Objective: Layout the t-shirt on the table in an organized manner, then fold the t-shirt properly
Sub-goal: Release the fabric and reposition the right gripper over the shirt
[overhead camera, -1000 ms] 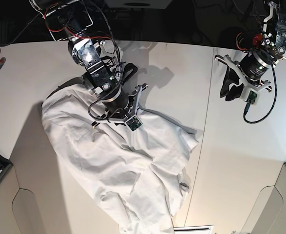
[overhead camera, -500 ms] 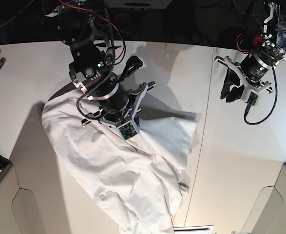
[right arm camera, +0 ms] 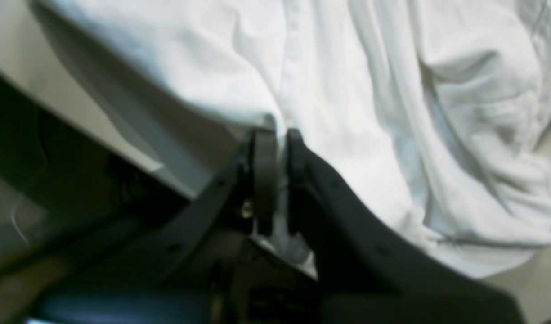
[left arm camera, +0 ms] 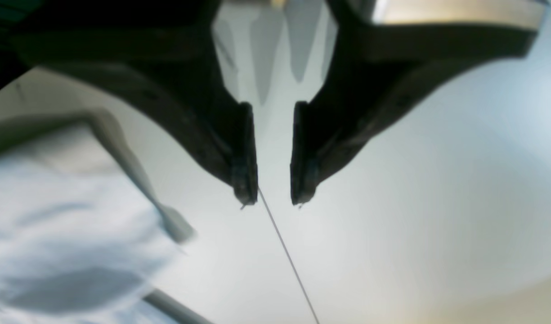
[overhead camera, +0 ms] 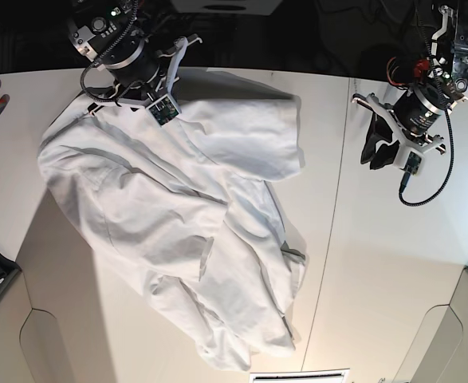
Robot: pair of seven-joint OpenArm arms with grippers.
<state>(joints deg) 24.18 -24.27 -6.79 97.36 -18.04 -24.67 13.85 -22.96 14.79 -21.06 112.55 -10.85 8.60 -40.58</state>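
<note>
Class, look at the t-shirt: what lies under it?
The white table shows all around the t-shirt, so the shirt rests on it. The tabletop beneath the cloth is covered. The right claw pinches one edge.

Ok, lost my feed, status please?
Right gripper shut on t-shirt at far table edge. Left gripper open, empty. Shirt crumpled, nothing blocking.

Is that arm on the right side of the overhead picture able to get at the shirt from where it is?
Probably yes: the left gripper hangs open over bare table, nothing between it and the t-shirt.
</note>
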